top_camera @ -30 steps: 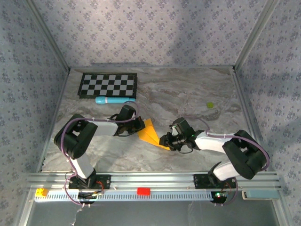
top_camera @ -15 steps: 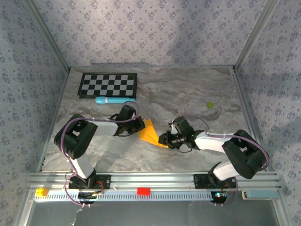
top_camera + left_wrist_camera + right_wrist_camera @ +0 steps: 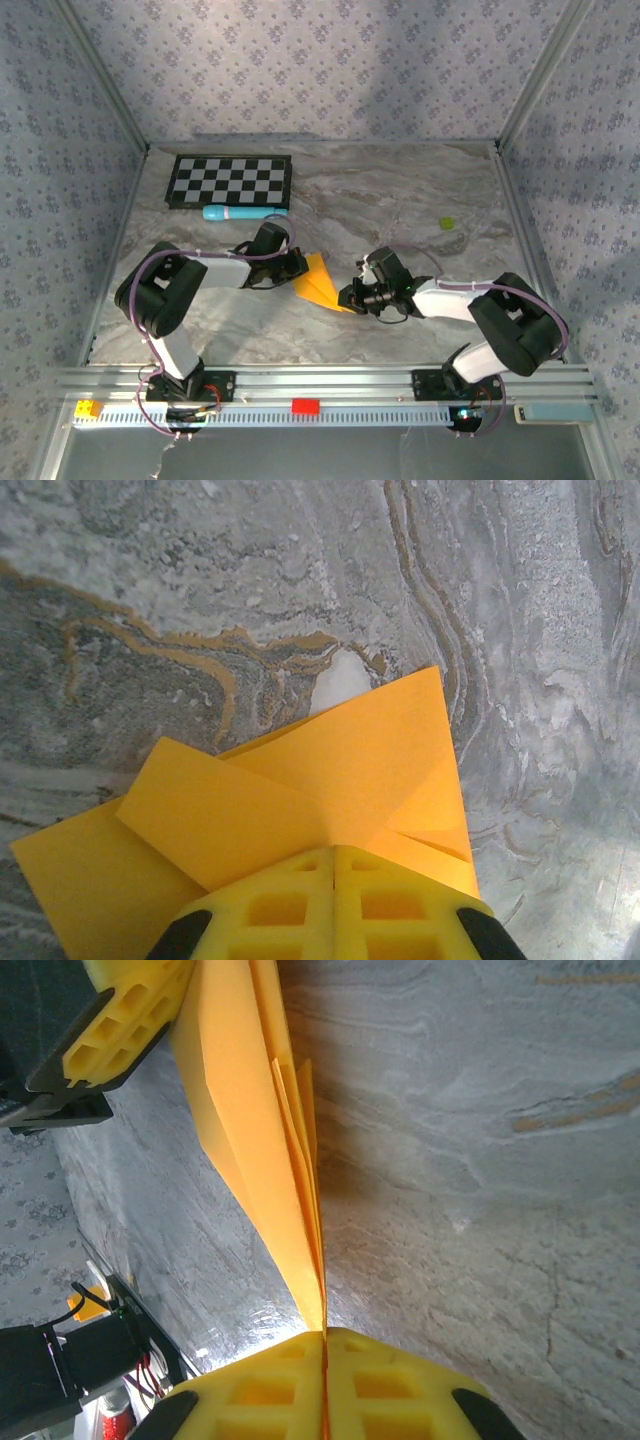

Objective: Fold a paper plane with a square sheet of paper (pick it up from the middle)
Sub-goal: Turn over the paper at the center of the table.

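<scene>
From the overhead view, I have the orange paper (image 3: 319, 282) just below the centre of the frame, between the two arms and held from both ends. It is no longer a flat square. It reads as a narrow wedge with its point toward the lower right.

The left gripper (image 3: 299, 268) is clenched on the paper's upper-left end. In its wrist view the yellow pads meet at the bottom centre with the paper (image 3: 330, 770) running in under them, and two overlapping flaps fan out toward the top of the frame. The right gripper (image 3: 350, 298) is clamped on the tapering lower-right tip. In its wrist view the pads (image 3: 323, 1338) are pressed together on the edge, and several stacked layers of paper (image 3: 250, 1110) rise from there to the upper left, where the left gripper's finger (image 3: 120, 1020) shows.

My judgement is that the early folds are in and the sheet is doubled along a centre line, so I am past the halfway mark. The layers gape rather than lie tight, and I see no spread wings, so I would say the creasing and wing folds are left.

I can read no writing anywhere. The checkerboard (image 3: 230, 181) in the upper left, the light-blue cylinder (image 3: 243, 212) just below it and the yellow-green bit (image 3: 448, 223) at the right carry no labels I can make out.
</scene>
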